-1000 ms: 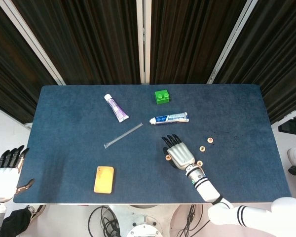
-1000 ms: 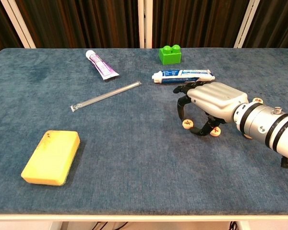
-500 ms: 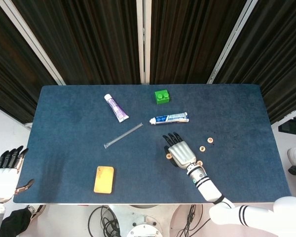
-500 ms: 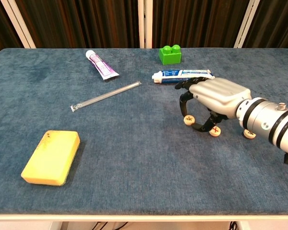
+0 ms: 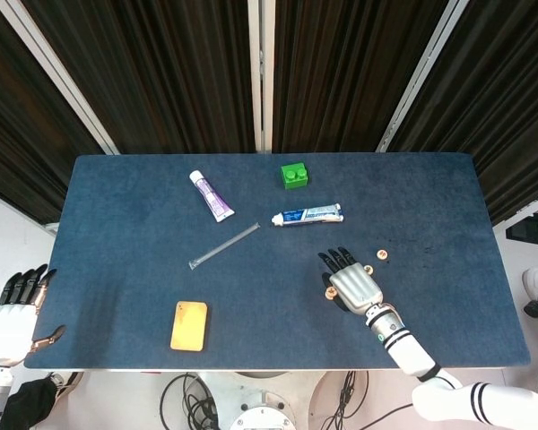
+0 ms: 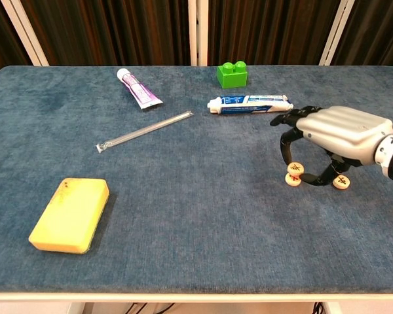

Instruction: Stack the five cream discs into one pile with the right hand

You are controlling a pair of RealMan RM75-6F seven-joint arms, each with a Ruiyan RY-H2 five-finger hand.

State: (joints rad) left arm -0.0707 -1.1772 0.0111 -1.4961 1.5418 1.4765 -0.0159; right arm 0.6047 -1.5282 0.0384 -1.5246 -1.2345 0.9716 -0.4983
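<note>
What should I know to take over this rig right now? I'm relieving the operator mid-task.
Left hand: open, beside the table, holding nothing.
Right hand: arched over the discs, fingertips at one cream disc; grip unclear.
Other discs: second disc by the thumb, third disc and fourth disc farther back.
Done: no finished pile visible.
Left: gather all five into one pile.

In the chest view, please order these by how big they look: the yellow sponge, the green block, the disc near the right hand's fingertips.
1. Yellow sponge, though it is nearest the camera, which enlarges it.
2. Green block, farthest away.
3. Disc.
</note>
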